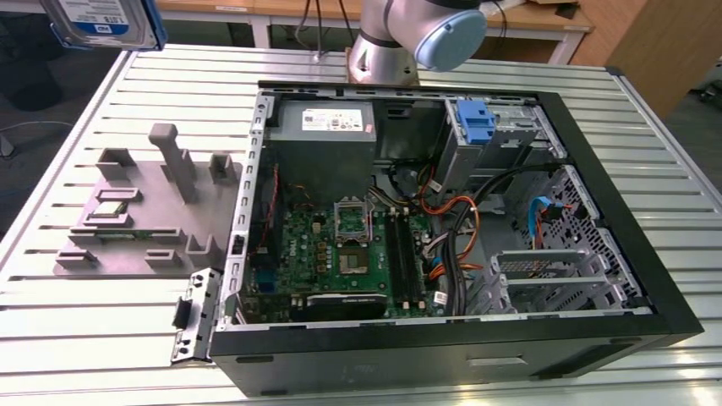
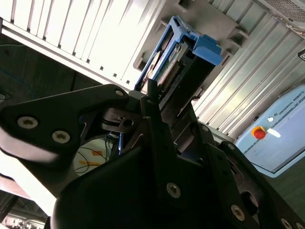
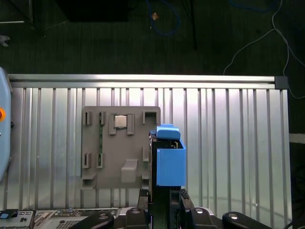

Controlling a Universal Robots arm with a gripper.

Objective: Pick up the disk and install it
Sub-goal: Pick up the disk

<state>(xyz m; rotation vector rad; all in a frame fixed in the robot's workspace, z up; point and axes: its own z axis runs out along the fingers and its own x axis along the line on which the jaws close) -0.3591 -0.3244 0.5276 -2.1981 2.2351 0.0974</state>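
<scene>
The disk (image 1: 101, 21), a silver hard drive with a white-and-blue label in a blue carrier, hangs high over the table's far corner at the exterior view's left. In the first wrist view the disk (image 3: 169, 160) is edge-on, a blue strip beside the grey holder. My gripper (image 3: 162, 194) is shut on its near end. In the second wrist view the black fingers (image 2: 153, 98) clamp the disk (image 2: 190, 52) from both sides. The open computer case (image 1: 631, 254) lies at the exterior view's right, well away from the disk.
A grey holder (image 1: 147, 190) on the slatted metal table (image 1: 90, 338) carries a processor chip (image 1: 110, 210). Inside the case are the motherboard (image 1: 338, 254), loose cables (image 1: 451, 228), a drive cage with an upright blue bracket (image 1: 479, 127), and a second metal cage (image 1: 553, 279).
</scene>
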